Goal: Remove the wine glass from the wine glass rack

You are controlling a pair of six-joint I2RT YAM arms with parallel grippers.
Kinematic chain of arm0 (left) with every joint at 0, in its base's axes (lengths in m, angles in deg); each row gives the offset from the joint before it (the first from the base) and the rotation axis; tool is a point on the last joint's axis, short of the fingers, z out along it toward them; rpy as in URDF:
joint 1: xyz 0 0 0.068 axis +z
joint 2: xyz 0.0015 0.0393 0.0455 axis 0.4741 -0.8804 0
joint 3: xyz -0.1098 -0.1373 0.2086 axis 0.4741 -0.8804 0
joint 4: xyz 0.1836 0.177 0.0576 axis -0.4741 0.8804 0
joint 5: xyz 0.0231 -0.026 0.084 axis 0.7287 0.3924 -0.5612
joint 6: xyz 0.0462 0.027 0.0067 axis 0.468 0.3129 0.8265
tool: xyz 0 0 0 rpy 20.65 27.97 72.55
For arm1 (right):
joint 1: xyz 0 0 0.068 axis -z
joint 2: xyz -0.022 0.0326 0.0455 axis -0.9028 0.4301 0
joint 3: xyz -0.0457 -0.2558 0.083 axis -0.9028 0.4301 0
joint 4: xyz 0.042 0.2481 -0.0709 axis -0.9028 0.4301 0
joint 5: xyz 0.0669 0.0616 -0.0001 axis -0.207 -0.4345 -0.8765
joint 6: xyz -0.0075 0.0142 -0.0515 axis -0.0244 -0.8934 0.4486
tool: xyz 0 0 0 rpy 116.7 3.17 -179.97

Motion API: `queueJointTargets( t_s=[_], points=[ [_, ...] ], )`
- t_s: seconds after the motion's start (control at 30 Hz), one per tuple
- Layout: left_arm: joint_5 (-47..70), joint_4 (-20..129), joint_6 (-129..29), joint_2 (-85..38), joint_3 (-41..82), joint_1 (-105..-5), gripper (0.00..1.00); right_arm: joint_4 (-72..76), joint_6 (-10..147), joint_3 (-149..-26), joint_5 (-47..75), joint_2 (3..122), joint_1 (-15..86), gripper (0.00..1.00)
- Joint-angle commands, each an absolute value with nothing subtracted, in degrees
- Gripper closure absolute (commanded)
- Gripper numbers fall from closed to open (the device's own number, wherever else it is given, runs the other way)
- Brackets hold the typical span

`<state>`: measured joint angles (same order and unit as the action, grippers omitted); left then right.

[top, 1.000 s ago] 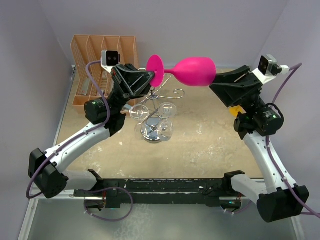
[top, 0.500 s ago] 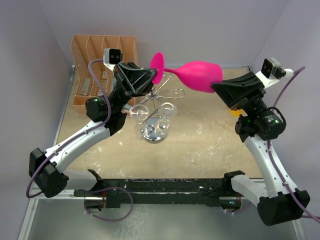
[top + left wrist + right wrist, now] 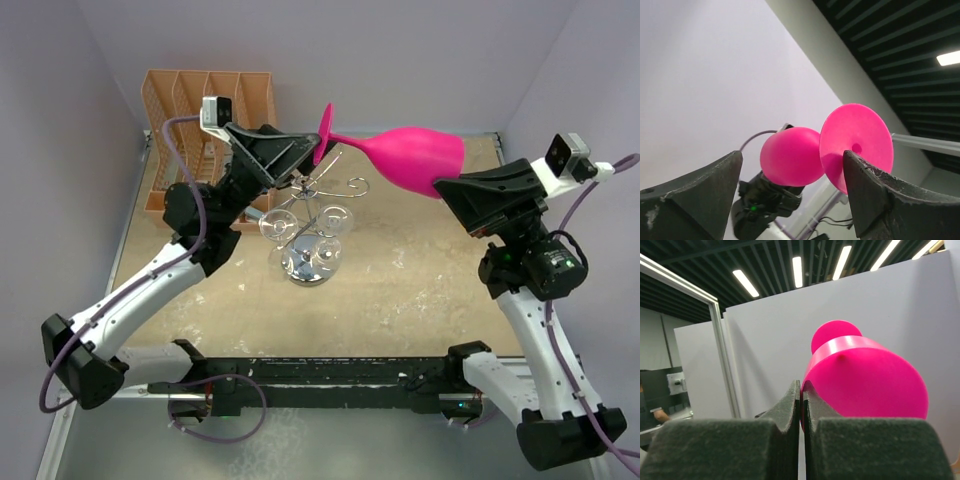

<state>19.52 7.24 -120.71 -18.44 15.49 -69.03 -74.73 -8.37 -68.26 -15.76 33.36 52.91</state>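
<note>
Top view: wine glass (image 3: 405, 158) aloft, upper centre of frame, up-frame of wine glass rack (image 3: 315, 228). Long axis near level; foot toward frame-left, at tips of left fingers (image 3: 296, 150), released; bowl toward frame-right, rim clenched in right fingers (image 3: 470, 190).

Left wrist view: foot (image 3: 855, 135) face-on between spread fingers (image 3: 695, 200), its lower right edge hidden behind one.

Right wrist view: fingers (image 3: 785, 415) pressed together at bowl's (image 3: 865, 380) lower left edge.
</note>
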Motion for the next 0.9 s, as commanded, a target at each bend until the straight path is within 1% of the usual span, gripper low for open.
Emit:
queueJointTargets(
  t_s=[0.0, 0.1, 0.2, 0.23, 0.3, 0.43, 0.5, 0.57, 0.67, 0.73, 0.8, 0.87],
  points=[
    [18.4, 22.5, -103.6, -12.3, 16.0, -69.1, 0.2, -67.9, -0.8, -69.6, -11.7, 29.3, 52.3, 1.0],
    [13.5, 36.4, -93.9, -8.3, 18.0, -69.0, 0.15, -51.6, 9.5, -73.6, -7.3, 26.7, 52.3, 1.0],
    [5.7, 49.5, -84.9, -4.9, 21.0, -69.0, 0.15, -31.0, 22.0, -78.9, 1.4, 24.9, 52.3, 1.0],
    [3.5, 53.6, -82.2, -4.0, 22.1, -69.0, 0.15, -27.6, 23.2, -80.2, 3.1, 24.5, 52.3, 1.0],
    [-1.0, 60.7, -77.2, -2.8, 24.7, -68.9, 0.15, -15.4, 29.6, -83.4, 10.2, 24.0, 52.3, 1.0],
    [-17.6, 77.5, -71.6, -2.5, 31.5, -69.0, 0.15, 2.1, 44.4, -88.5, 20.7, 24.2, 52.3, 1.0],
    [-23.5, 83.4, -69.5, -2.7, 33.9, -69.0, 0.15, 10.2, 49.3, -90.2, 26.1, 25.2, 52.3, 1.0],
    [-27.5, 85.4, -67.2, -2.5, 35.0, -69.0, 0.15, 17.2, 52.4, -91.1, 29.2, 26.6, 52.3, 1.0],
    [-30.9, 85.8, -64.7, -1.6, 34.7, -69.0, 0.13, 23.6, 54.1, -90.6, 30.3, 28.2, 52.3, 1.0],
    [-31.2, 85.1, -63.1, -1.0, 34.0, -69.0, 0.09, 26.0, 54.3, -89.9, 29.7, 29.7, 52.3, 1.0],
    [-30.5, 84.3, -61.9, -0.4, 33.5, -68.9, 0.0, 27.9, 54.5, -89.5, 29.2, 31.8, 52.3, 1.0],
    [-29.4, 84.3, -61.0, -0.2, 33.5, -69.0, 0.01, 29.3, 54.7, -89.2, 28.8, 34.7, 52.3, 1.0]
  ],
)
